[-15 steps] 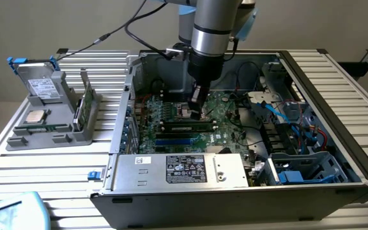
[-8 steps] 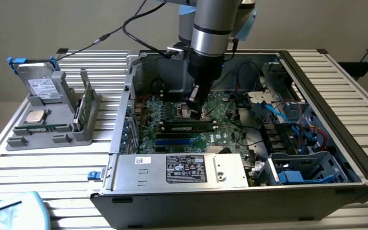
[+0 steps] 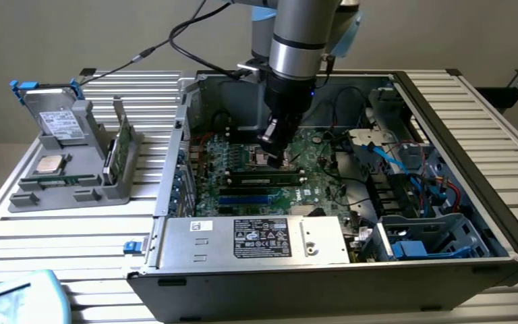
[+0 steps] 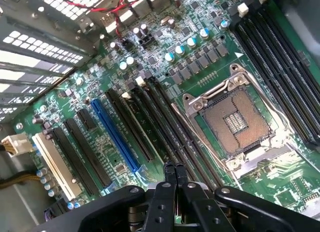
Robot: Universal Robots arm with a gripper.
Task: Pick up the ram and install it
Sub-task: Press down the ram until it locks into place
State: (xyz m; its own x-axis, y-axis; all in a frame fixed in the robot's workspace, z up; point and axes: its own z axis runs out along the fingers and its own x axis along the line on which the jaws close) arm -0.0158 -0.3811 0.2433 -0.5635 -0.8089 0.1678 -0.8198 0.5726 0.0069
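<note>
Exterior view: the arm reaches down into the open case on the worktop. The pincer hangs closed and empty just above the board. The ram lies seated in a slot just below it. A second stick stands in the grey holder at the exterior view's left.

Wrist view: the pincer, fingertips pressed together, hovers over the dark slots beside the bare socket.
</note>
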